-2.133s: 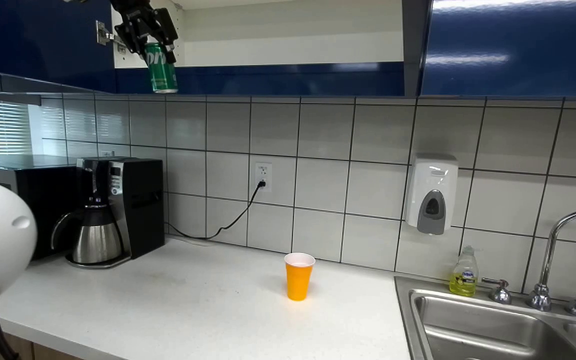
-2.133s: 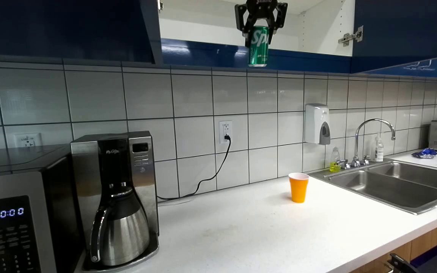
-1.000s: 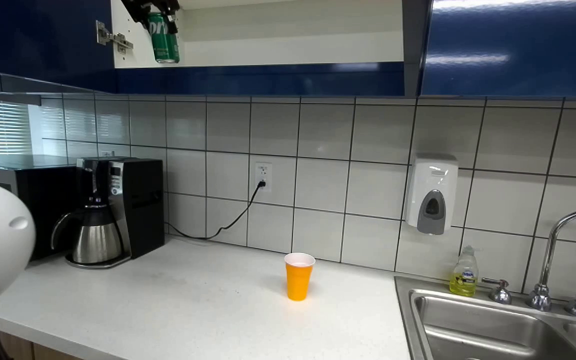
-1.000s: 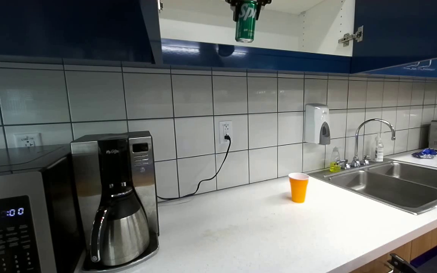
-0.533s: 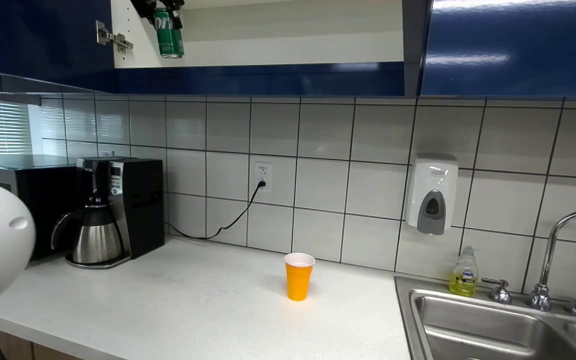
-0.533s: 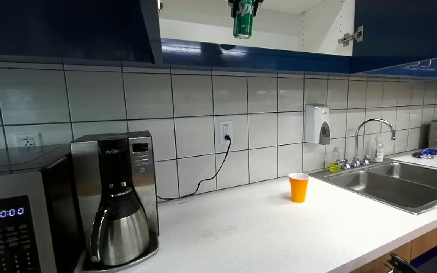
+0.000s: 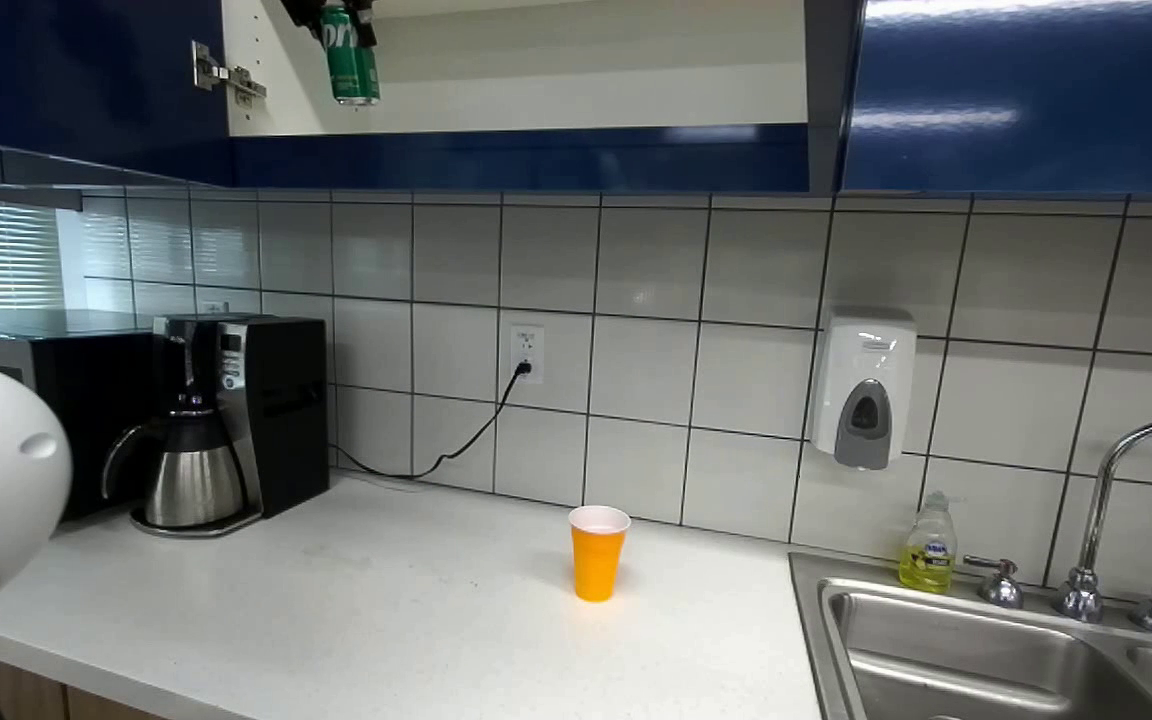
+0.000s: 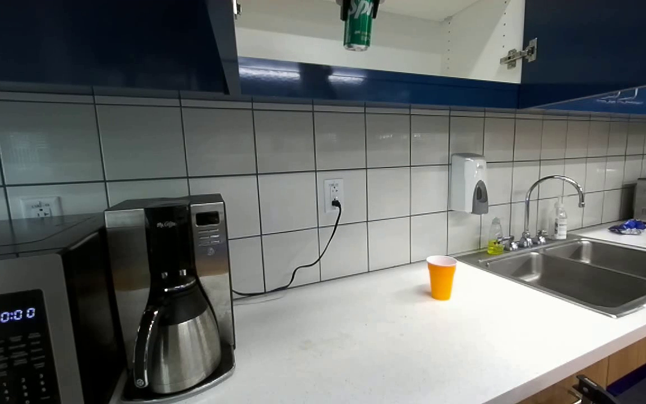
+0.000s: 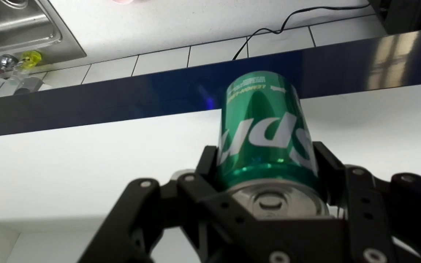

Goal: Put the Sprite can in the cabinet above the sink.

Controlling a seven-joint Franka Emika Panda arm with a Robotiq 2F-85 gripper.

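Observation:
The green Sprite can (image 7: 352, 65) hangs upright, slightly tilted, at the cabinet opening; it also shows in an exterior view (image 8: 358, 28) and in the wrist view (image 9: 260, 109), silvery top toward the camera. My gripper (image 9: 264, 148) is shut on the can's upper part, one finger on each side. In both exterior views most of the gripper is cut off by the top edge. The cabinet (image 7: 536, 157) is open, with a white interior and blue lower edge (image 8: 323, 78). The can's base shows above that edge; how far inside it is I cannot tell. The steel sink (image 8: 586, 275) is at the right.
An open blue door (image 7: 76, 90) stands left of the opening, with a hinge (image 7: 226, 78). A closed blue door (image 7: 1026, 100) is at the right. Below, an orange cup (image 7: 596, 555), coffee maker (image 8: 171, 297) and microwave (image 8: 26, 314) stand on the counter (image 8: 356, 336).
The gripper and can have risen from in front of the blue lower edge to above it, against the white interior. Recently the can moved slightly up, and rightward in an exterior view. The grip stayed shut.

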